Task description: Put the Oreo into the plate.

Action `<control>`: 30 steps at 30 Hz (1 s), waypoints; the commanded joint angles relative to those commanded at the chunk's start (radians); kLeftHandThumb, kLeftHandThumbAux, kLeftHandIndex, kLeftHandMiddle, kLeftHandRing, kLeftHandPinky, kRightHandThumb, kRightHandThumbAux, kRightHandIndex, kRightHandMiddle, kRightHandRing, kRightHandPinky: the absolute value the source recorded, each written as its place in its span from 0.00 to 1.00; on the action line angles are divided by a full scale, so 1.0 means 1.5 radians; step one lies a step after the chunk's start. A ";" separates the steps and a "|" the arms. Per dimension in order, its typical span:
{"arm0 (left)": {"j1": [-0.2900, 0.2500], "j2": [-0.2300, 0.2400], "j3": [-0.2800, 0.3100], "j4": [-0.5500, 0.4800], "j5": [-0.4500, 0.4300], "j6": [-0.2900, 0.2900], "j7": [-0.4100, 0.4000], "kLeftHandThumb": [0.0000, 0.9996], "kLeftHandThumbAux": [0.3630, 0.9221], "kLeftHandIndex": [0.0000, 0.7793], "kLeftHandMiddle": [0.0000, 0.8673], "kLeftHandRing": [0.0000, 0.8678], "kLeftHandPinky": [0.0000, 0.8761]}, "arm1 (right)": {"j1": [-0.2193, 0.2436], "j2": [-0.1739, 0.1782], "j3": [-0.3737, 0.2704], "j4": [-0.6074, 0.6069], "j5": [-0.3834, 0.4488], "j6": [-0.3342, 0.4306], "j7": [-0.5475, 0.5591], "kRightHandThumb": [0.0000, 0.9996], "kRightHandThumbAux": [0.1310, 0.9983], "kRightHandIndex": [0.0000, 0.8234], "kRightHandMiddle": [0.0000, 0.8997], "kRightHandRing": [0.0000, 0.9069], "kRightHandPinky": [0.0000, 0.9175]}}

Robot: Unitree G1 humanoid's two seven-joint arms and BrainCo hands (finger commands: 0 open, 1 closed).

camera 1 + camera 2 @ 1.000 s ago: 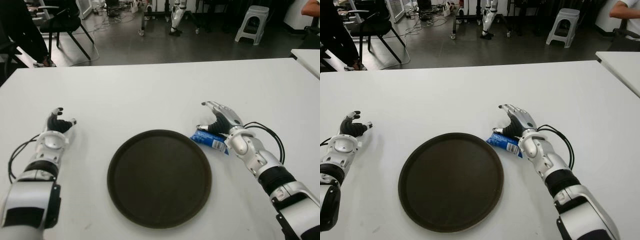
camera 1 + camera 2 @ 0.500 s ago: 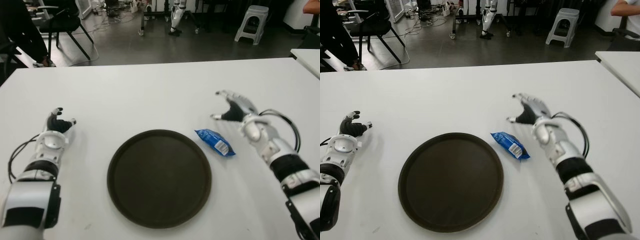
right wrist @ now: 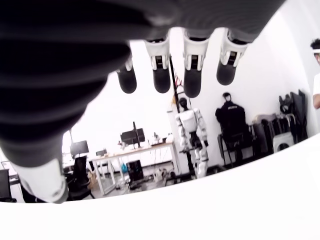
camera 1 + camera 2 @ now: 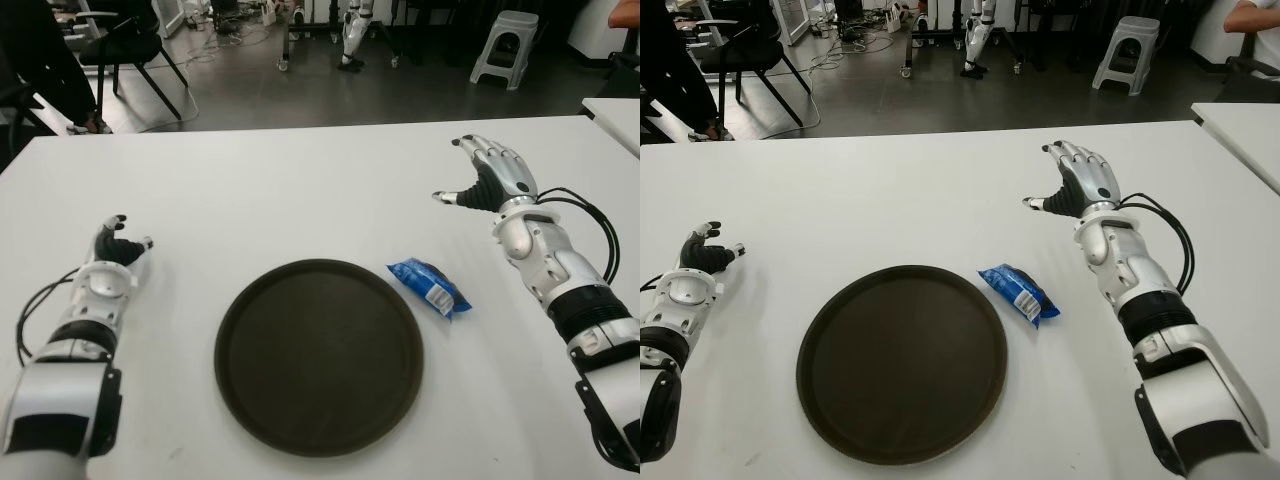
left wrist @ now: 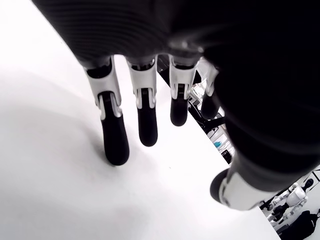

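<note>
Oreo (image 4: 429,285) pack sits flat on the table (image 4: 300,190), just beside the plate (image 4: 318,355) on its right edge, not touching any hand. Plate has nothing on it, so the task is not yet done.

Right hand (image 4: 489,180) is up above the table, beyond the pack and to its right, well apart from it. Fingers (image 3: 192,75) are extended and loosely spread, thumb out, holding nothing. Left hand (image 4: 112,253) shows near the left table edge, well left of the plate; its wrist view has the fingers (image 5: 114,140) stretched out over the white surface, nothing in them. Can't say whether they touch it.

Step in hand, as I read it: get a grasp on the pack. Suggest bringing the right hand down over the pack with thumb on one long side and fingers on the other, closing across the narrow width. Wrapper looks thin and slick, so a shallow pinch may slip or shove it against the plate rim. Then lift clear of the rim, and release near plate centre
</note>
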 joint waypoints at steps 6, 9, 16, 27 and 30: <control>0.001 0.000 0.000 0.001 0.001 -0.001 0.001 0.26 0.68 0.05 0.15 0.20 0.25 | 0.001 0.000 -0.006 -0.003 0.007 -0.007 -0.012 0.16 0.53 0.04 0.13 0.10 0.05; 0.001 -0.001 -0.001 0.001 0.001 -0.001 0.003 0.26 0.68 0.05 0.16 0.21 0.25 | 0.001 0.000 -0.009 -0.006 0.010 -0.010 -0.014 0.16 0.53 0.03 0.12 0.09 0.04; 0.001 -0.002 -0.002 -0.001 0.001 -0.001 0.004 0.24 0.70 0.05 0.15 0.20 0.22 | 0.012 -0.003 -0.017 -0.029 0.018 -0.014 -0.006 0.16 0.53 0.03 0.11 0.08 0.03; 0.001 -0.006 0.005 -0.001 -0.006 0.000 0.002 0.24 0.67 0.06 0.15 0.19 0.20 | 0.083 0.012 -0.027 -0.131 0.022 0.005 0.013 0.19 0.55 0.05 0.15 0.14 0.12; 0.001 -0.008 0.008 -0.001 -0.009 -0.003 0.001 0.24 0.67 0.06 0.15 0.20 0.23 | 0.126 0.018 -0.029 -0.195 0.022 0.029 0.028 0.18 0.55 0.04 0.14 0.13 0.10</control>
